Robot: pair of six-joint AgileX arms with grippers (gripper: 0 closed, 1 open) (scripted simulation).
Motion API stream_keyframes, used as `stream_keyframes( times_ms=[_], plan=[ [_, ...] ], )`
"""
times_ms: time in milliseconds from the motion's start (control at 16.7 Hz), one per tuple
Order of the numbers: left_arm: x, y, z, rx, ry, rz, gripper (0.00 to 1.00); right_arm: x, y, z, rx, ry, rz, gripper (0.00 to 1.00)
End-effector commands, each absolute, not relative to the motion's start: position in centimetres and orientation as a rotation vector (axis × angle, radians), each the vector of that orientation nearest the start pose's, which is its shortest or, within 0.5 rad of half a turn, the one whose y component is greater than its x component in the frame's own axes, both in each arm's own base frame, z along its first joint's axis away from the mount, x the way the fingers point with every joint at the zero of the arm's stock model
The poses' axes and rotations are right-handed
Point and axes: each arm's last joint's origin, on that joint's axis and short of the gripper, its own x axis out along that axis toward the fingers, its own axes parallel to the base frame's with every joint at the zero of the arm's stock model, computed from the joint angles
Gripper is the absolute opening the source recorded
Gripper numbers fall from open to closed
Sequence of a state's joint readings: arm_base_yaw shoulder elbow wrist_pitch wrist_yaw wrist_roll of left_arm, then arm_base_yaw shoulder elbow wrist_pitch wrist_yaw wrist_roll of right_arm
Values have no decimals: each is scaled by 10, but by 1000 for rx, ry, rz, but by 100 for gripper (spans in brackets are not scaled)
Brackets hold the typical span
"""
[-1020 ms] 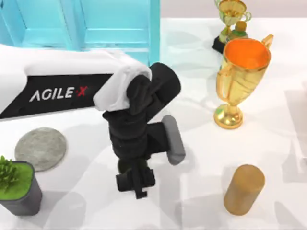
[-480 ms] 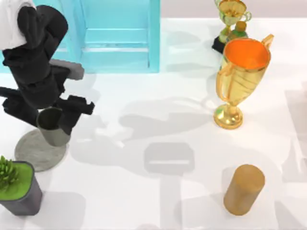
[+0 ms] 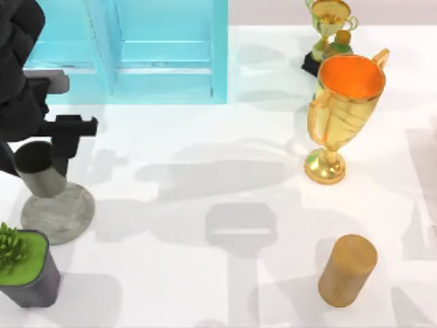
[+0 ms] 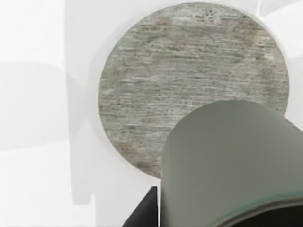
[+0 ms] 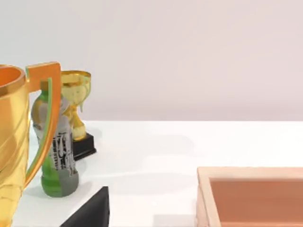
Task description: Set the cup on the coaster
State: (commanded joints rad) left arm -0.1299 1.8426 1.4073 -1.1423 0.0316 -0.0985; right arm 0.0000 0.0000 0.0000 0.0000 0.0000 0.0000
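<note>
The cup (image 3: 39, 169), a dark olive-grey tumbler, hangs upright in my left gripper (image 3: 37, 156), which is shut on it at the table's left side. It is over the far edge of the coaster (image 3: 60, 213), a flat mottled grey disc, and I cannot tell whether it touches the disc. In the left wrist view the cup (image 4: 232, 161) is close up, with the coaster (image 4: 175, 80) beneath and beyond it. My right arm is parked off to the right. One dark finger (image 5: 90, 210) of its gripper sits well to the side in the right wrist view.
A dark pot with a green plant (image 3: 24, 270) stands just in front of the coaster. A blue cabinet (image 3: 157, 48) is at the back. A large gold trophy (image 3: 341, 109), a small trophy (image 3: 329, 20), a green bottle (image 5: 57, 151) and a tan cylinder (image 3: 347, 270) are on the right.
My left arm has swung left from the table's middle, carrying the cup over to the coaster. In the last half second it moved further left and the cup stayed about upright.
</note>
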Motion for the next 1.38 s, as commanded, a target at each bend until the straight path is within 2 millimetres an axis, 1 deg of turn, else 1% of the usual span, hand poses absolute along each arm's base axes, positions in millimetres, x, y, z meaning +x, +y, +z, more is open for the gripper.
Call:
stream_keyframes(
  times_ms=[60, 180, 480, 600, 660, 900, 1380],
  plan=[
    [341, -42, 206, -2, 1580, -45, 0, 106, -1, 160, 0, 0, 0, 100],
    [342, -42, 198, -4, 1578, -45, 0, 106, -1, 160, 0, 0, 0, 100],
    [342, -42, 158, -8, 1575, -42, 0, 106, -1, 160, 0, 0, 0, 100],
    [341, -42, 147, -10, 1575, -41, 0, 106, -1, 160, 0, 0, 0, 100],
    [341, -42, 144, -10, 1575, -41, 0, 106, -1, 160, 0, 0, 0, 100],
    [341, -42, 144, -10, 1575, -41, 0, 106, -1, 160, 0, 0, 0, 100],
    [341, -42, 144, -10, 1575, -41, 60, 106, -1, 160, 0, 0, 0, 100]
  ],
)
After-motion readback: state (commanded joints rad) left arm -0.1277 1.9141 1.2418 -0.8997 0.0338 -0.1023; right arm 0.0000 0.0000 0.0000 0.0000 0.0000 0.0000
